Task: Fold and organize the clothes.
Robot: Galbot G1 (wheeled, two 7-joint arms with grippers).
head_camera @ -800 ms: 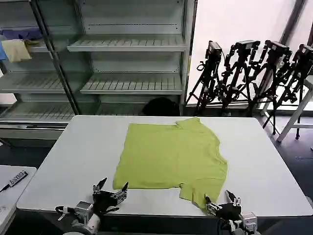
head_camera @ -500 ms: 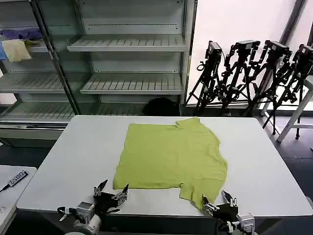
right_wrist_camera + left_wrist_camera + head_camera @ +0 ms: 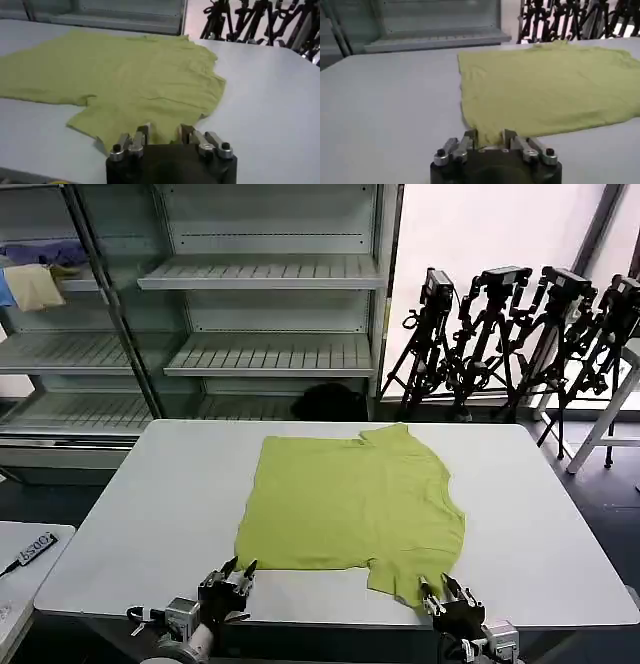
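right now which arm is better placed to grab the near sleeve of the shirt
Right. The right gripper sits at the T-shirt sleeve edge, open; the left gripper faces the hem corner instead.

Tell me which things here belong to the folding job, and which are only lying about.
Belonging to the job:
T-shirt, spread on the white table
left gripper
right gripper

Only lying about:
pale yellow cloth on the shelf
blue-purple cloth above it
tripods
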